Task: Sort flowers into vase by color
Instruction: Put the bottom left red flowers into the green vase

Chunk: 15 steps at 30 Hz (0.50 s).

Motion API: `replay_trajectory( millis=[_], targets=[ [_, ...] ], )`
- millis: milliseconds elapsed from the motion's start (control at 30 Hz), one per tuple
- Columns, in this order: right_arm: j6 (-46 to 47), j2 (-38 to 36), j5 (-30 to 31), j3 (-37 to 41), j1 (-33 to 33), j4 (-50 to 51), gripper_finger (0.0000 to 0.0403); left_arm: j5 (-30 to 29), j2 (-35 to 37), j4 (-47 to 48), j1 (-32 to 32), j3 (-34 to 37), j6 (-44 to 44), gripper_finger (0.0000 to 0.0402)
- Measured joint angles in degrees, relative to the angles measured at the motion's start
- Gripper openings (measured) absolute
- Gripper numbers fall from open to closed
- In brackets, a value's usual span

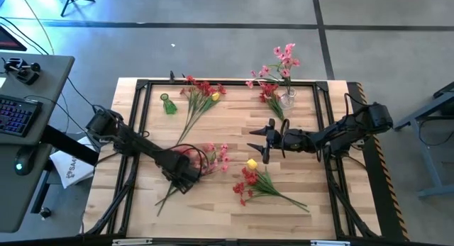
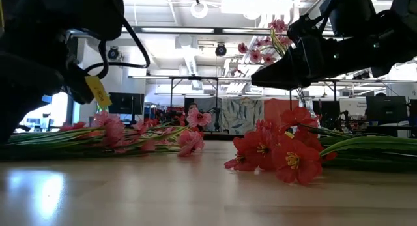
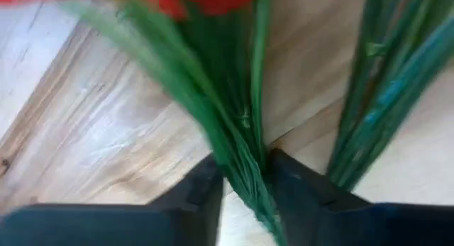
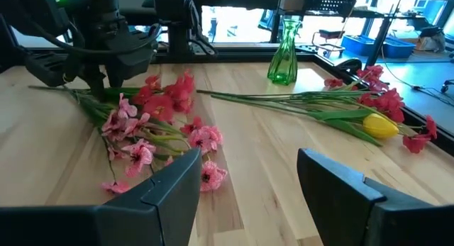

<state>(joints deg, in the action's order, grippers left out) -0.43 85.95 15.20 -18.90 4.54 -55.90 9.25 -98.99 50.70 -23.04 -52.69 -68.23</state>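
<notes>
Wooden bench (image 1: 305, 217) fills the view, flowers in five lots. Biggest, the pink spray (image 1: 213, 159) near centre: small pink blossoms with a few red ones, thin green stems running toward 7 o'clock, heads toward 2. At 11 o'clock lies a red bunch (image 1: 201, 90) with one yellow bloom (image 1: 215, 96), stems also trailing toward 7. At 5 o'clock, a red cluster (image 1: 248, 183) with a yellow head (image 1: 251, 164), stems pointing toward 4. At 1 o'clock, pink flowers (image 1: 282, 60) stand upright in a clear vase (image 1: 287, 98), a red bunch lying beside it. A small green vase (image 1: 169, 105) sits at 10 o'clock.

Left end effector (image 1: 186, 171) is down on the pink spray, fingers (image 3: 202, 196) closing around its green stems (image 3: 245, 164). Right end effector (image 1: 264, 140) hovers at about 3 o'clock, fingers spread wide, holding nothing, nose toward 9.
</notes>
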Motion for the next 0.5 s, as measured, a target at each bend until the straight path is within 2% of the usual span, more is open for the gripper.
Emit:
replay_trajectory(
  millis=[100, 300, 400, 500],
  targets=[
    [0.5, -0.5, -0.6, 0.3, 0.5, 1.8, 0.0227, -1.1, 1.2, 0.6, 0.3, 0.3, 3.0, 0.0017],
    [2.9, -5.9, 1.4, 5.3, 2.7, 1.6, 0.0227, -10.1, 11.9, 2.3, 0.7, 0.4, 1.8, 0.0007],
    [3.4, -9.5, 4.5, 7.8, 3.2, 1.3, 0.0227, -19.3, 19.7, 1.1, 0.6, 0.3, 1.4, 0.0005],
    [3.4, -12.2, 6.3, 9.2, 3.4, 1.2, 0.0227, -32.1, 26.5, 0.7, -0.5, 0.3, 2.6, 0.0005]
  ],
)
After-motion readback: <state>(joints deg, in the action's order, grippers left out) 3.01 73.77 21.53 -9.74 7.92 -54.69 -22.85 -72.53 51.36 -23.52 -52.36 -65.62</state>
